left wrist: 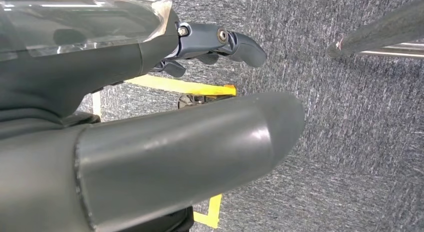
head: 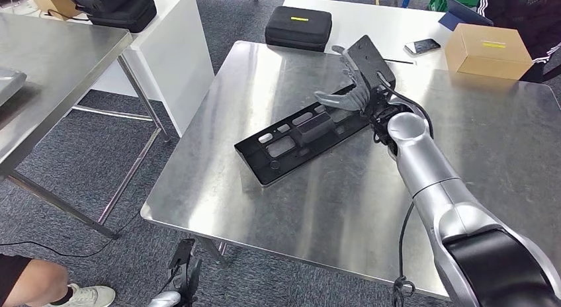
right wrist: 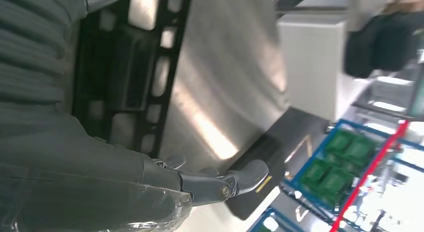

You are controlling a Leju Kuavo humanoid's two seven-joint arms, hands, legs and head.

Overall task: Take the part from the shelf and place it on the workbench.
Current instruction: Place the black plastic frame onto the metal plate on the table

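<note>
The part [head: 301, 138] is a long black plastic frame with several cut-outs. It lies flat on the steel workbench [head: 278, 208], running from the middle towards the back right. My right hand [head: 354, 88] hovers over the part's far right end with its fingers spread and nothing gripped; I cannot tell whether they touch it. In the right wrist view the part [right wrist: 125, 77] lies to the left, alongside the hand. My left hand [left wrist: 150, 142] hangs low beside the bench over the grey carpet, holding nothing, and is also at the bottom of the head view [head: 180, 274].
A black case [head: 298, 27], a phone [head: 422, 46] and a cardboard box [head: 487, 50] sit at the back. A second steel table [head: 46, 69] and a white cabinet [head: 175, 55] stand to the left. A person's shoe [head: 86, 296] is at bottom left.
</note>
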